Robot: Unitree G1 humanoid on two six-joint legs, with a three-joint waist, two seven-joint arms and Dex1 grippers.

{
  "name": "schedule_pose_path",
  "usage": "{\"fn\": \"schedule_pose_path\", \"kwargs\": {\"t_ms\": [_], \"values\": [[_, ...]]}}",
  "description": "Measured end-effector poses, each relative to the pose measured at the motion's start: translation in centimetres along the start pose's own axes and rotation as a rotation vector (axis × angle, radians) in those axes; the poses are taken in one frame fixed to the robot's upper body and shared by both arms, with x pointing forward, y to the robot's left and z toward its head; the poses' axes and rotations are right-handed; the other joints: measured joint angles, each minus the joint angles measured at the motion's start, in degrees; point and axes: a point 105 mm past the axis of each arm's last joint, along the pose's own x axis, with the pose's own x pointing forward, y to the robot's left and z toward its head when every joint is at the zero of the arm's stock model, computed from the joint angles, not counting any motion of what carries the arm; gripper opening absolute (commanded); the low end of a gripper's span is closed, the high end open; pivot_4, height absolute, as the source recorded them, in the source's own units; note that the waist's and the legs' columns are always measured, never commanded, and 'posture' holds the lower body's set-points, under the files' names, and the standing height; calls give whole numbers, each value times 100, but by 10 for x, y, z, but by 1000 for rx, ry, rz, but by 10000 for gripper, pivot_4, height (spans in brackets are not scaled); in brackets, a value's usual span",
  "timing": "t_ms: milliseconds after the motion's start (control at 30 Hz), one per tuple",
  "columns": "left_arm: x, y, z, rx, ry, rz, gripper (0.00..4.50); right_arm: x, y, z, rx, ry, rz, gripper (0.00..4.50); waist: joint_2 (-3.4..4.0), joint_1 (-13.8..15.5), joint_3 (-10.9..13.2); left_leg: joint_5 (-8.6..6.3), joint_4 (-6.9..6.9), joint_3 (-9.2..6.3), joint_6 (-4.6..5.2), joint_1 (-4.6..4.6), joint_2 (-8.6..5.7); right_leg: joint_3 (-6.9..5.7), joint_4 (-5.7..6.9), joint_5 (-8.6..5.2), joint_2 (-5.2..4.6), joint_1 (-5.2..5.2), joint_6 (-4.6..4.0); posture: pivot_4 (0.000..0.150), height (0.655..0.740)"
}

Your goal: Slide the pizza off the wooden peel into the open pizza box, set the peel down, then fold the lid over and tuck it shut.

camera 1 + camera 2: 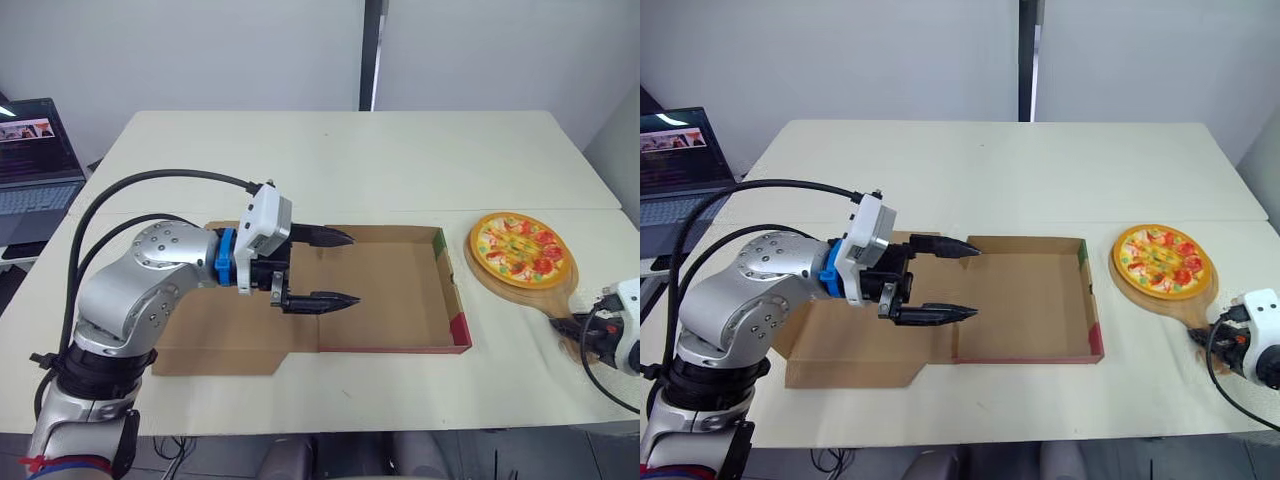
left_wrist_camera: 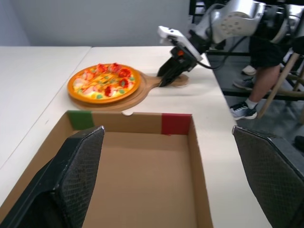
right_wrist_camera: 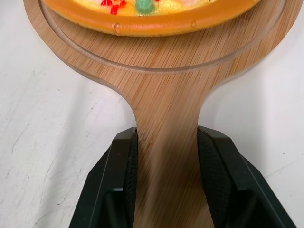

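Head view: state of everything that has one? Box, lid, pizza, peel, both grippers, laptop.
Box: open, empty.
Lid: folded out flat on the table.
Pizza: whole, on the peel, outside the box.
Peel: flat on the table, handle gripped.
Left gripper: open, over the box.
Right gripper: shut on the peel handle.
Laptop: open, screen lit.

At 4 o'clock from the pizza box (image 1: 400, 290), my right gripper (image 1: 565, 328) is cropped by the frame edge and covers the handle end of the wooden peel (image 3: 166, 85). My left arm (image 1: 150, 270) hides part of the lid (image 1: 220, 350). The laptop (image 1: 35, 165), at 10 o'clock, is cut off, its screen unreadable.
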Motion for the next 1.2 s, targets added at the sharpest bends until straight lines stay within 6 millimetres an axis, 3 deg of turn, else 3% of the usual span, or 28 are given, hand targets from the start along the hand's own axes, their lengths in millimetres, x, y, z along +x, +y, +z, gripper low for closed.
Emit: {"fn": "schedule_pose_path", "kwargs": {"t_ms": [300,500,700,967,1200], "values": [[-31,11,-7,-19,69,117,45000,-8,6,26,-139,-66,31,15265,49,10,26,-1,0,0,1,-11,-9,2,0,0,-7,-10,-1,1500,7350],[-58,4,-24,-75,179,147,45000,-26,8,71,-320,-88,79,15265,58,-21,33,-4,-4,5,7,-17,-7,3,1,0,-8,-21,-1,1500,7350],[-70,1,-29,-81,217,169,45000,-28,32,106,-485,-112,209,15265,57,-5,34,-4,-1,3,7,-26,-8,-1,-1,0,-10,-24,-1,1500,7350],[-71,-3,-31,-85,227,172,45000,-15,62,116,-687,-71,352,15265,58,-3,34,9,8,-3,-16,-94,-11,-8,3,5,-13,-89,-7,1500,7350],[-66,-9,-28,-89,234,156,45000,-7,67,118,-831,-31,365,15265,58,0,34,7,5,-3,-14,-97,-22,-8,1,5,-23,-91,-6,1500,7350]]}}
